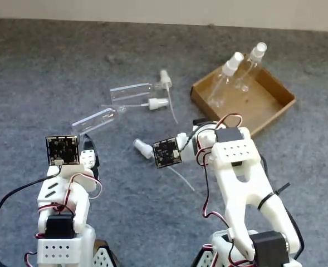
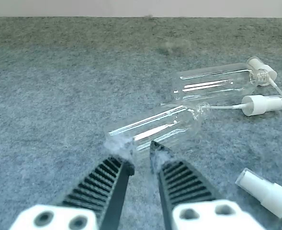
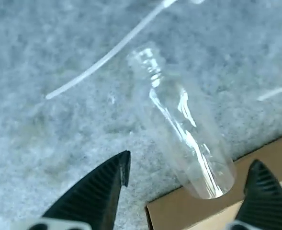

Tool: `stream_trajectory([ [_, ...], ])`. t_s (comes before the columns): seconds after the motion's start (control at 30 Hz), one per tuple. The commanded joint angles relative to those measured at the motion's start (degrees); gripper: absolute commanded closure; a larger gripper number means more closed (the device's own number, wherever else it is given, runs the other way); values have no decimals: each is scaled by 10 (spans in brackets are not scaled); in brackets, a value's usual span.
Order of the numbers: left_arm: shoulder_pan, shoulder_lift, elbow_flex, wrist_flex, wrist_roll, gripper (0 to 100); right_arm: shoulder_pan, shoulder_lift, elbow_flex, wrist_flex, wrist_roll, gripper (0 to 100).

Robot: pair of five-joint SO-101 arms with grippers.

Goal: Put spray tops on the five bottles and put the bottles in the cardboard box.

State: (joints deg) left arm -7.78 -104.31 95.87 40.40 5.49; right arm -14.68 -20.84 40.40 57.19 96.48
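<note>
On the worktop (image 2: 59, 72), an open bottle (image 2: 155, 127) is seen just in front of the left fingers (image 2: 112, 175), which are closed. A second open bottle (image 3: 184, 124) is seen between the wide-open right fingers (image 3: 100, 189), beside the cardboard box (image 3: 179, 211).

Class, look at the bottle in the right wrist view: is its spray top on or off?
Off. The bottle has a bare, open threaded neck, and nothing is screwed onto it.

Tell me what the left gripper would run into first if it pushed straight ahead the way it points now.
Most likely the clear uncapped bottle lying on its side. Its bottom end sits just beyond the left gripper, whose jaws are closed. Depth is hard to judge, but nothing seems to lie between them.
</note>
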Motion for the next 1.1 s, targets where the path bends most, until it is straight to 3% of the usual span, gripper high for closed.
stream_trajectory([
  [0.0, -3, -7, 8, -12, -6, 992, 4, -22, -3, -2, 12, 655],
  [0.57, -3, -7, 8, -12, -6, 992, -17, 112, -10, -5, 9, 656],
  [0.93, -3, -7, 8, -12, -6, 992, -22, 127, -7, -83, 7, 656],
  [1.07, -3, -7, 8, -12, -6, 992, -25, 168, -15, -83, -61, 656],
])
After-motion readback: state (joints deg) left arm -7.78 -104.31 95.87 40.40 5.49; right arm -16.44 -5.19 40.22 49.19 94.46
